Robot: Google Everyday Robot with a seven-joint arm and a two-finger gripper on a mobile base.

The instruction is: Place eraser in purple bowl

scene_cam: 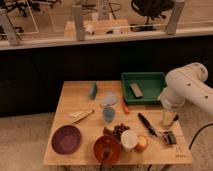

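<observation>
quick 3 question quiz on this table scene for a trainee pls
1. True or false: the eraser lies in the green tray.
2. In the camera view, the purple bowl sits at which table corner? A) near left B) far right C) far left
3. Fill in: the claw is above the table's ___ end, beside the black brush.
Key: 1 true; 2 A; 3 right

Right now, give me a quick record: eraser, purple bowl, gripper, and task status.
eraser: lying in the green tray, far right of the table
purple bowl: near left corner of the table, no eraser in it
gripper: above the table's right edge, nearer than the tray, apart from the eraser
task status: eraser not yet picked up
</observation>
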